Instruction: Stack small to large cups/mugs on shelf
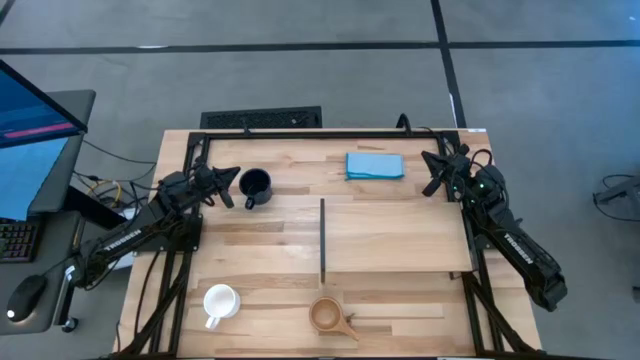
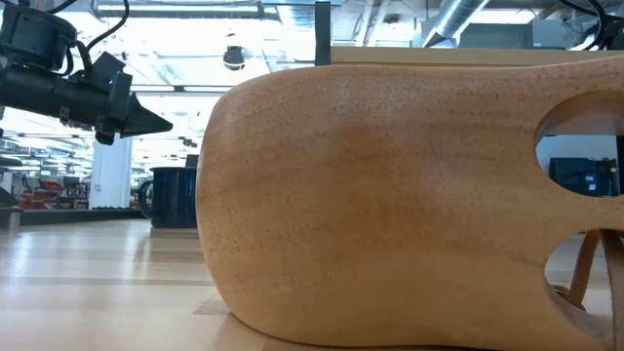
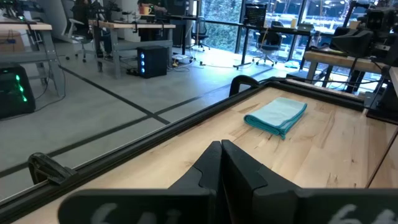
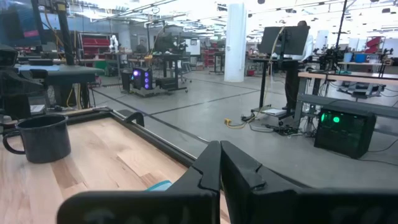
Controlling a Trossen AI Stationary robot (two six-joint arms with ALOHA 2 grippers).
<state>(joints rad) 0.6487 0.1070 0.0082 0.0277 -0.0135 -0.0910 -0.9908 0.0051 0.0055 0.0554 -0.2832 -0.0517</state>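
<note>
High view: black mug (image 1: 256,186) just beside left gripper's (image 1: 229,187) clenched fingers; right gripper's (image 1: 434,172) likewise clenched.

Worktop (image 1: 260,235): pale wood planks, smooth, faint sheen.
Shelf (image 1: 400,235): same pale wood, thin black strip on one edge.
Wooden cup (image 1: 327,315): tan wood, fine grain, matt.
Black mug (image 1: 256,184): glossy.
White mug (image 1: 219,301): smooth.
Cloth (image 1: 375,165): blue, soft, folded.

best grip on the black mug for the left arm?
Take the black mug by its rim wall, coming down from above: it stands upright, mouth open. Its handle points toward the table's near side, so pinch elsewhere. The left pincer, shut, is beside it.
</note>
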